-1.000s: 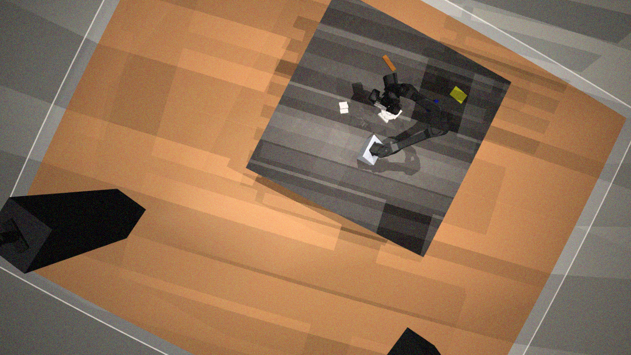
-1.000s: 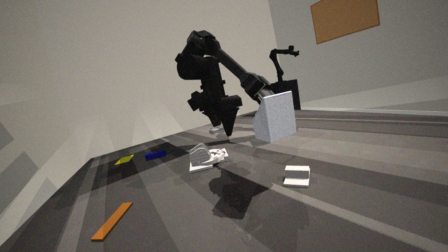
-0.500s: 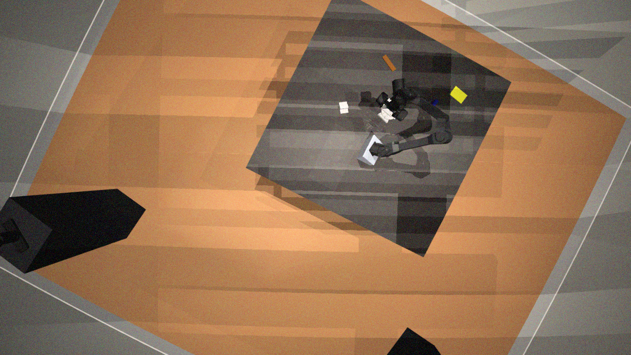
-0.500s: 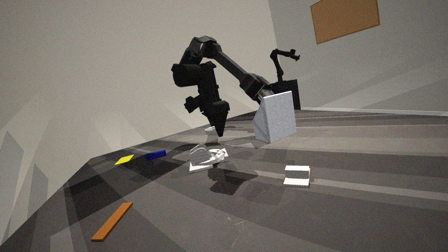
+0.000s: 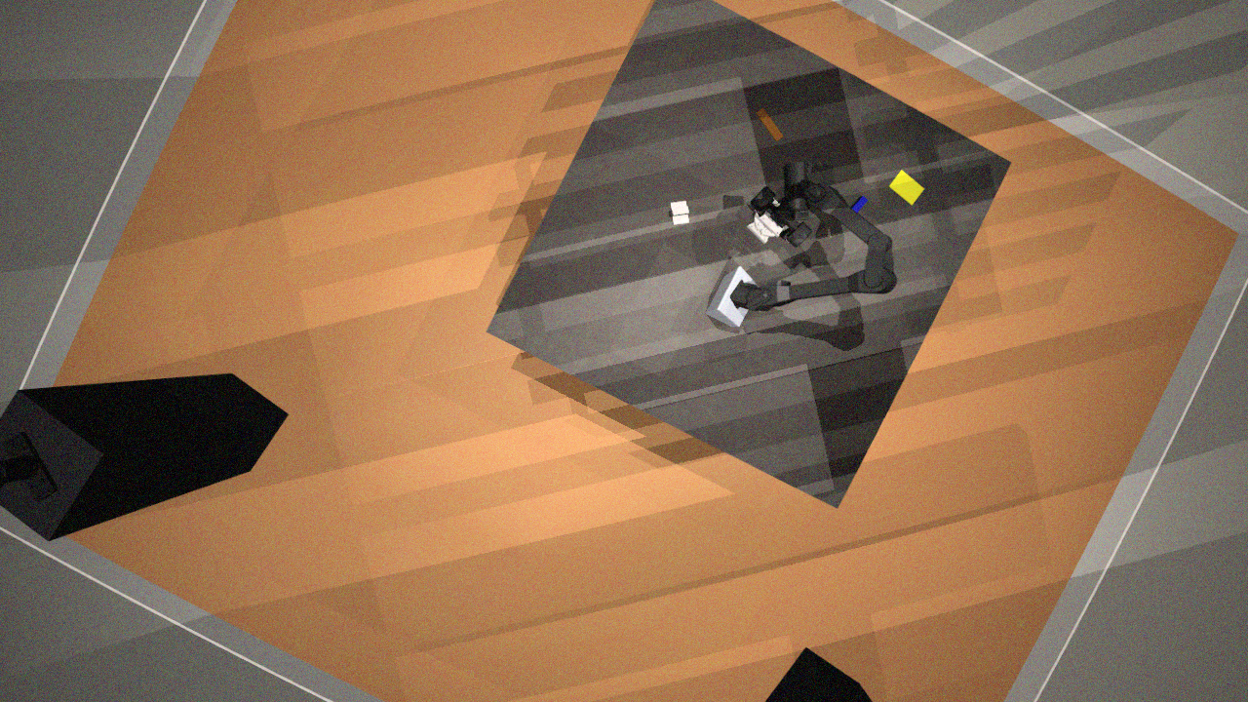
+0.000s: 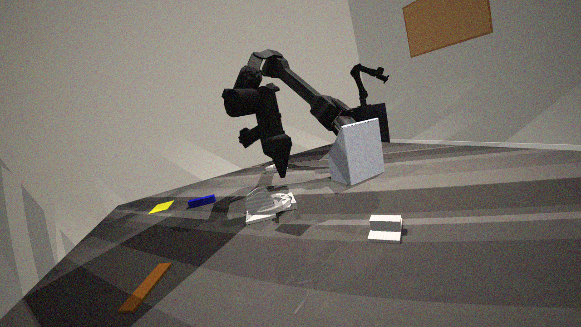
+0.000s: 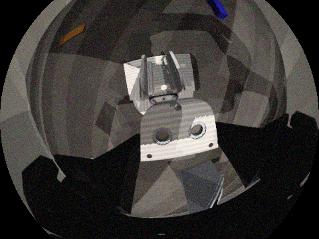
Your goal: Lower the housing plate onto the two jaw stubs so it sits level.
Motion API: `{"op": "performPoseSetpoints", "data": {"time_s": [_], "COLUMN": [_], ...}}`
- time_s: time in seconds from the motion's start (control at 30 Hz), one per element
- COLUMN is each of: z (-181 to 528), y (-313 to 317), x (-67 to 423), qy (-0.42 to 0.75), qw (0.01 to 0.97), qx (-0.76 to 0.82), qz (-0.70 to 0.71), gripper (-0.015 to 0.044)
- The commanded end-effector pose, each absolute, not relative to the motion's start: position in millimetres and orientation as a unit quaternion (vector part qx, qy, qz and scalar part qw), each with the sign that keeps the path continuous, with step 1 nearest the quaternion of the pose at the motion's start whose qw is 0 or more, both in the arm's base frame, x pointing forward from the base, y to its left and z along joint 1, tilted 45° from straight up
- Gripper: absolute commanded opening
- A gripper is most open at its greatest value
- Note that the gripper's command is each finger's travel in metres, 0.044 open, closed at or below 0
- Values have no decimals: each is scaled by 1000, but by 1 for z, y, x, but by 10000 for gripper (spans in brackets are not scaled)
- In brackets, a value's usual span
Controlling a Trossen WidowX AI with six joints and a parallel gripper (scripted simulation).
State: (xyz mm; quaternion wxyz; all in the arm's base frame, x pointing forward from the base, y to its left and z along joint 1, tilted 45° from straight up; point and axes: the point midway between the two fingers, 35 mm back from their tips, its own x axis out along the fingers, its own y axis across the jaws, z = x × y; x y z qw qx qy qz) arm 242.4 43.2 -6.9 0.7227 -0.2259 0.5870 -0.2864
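Note:
My gripper is shut on the white housing plate, holding opposite edges. The plate shows two large round holes and small dark holes in the wrist view. It hangs above the table, behind the jaw assembly in the exterior view. The white jaw assembly rests on the table, its curved jaws standing up. In the wrist view the plate's rounded far edge overlaps the assembly's near end. The stubs and pins cannot be told apart clearly. Nearly all of the plate is hidden in the top view.
A small white stepped block stands to one side. The pale wedge-shaped arm base is behind the plate in the exterior view. A blue bar, yellow square and orange strip lie farther out.

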Motion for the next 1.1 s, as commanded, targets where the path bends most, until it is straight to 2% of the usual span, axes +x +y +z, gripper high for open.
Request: {"op": "performPoseSetpoints", "data": {"time_s": [0.0,1.07], "z": [-6,-11], "y": [43,47], "x": [243,242], "qy": [584,584], "qw": [724,725], "qx": [-225,-224], "qz": [-289,-289], "gripper": [351,351]}}
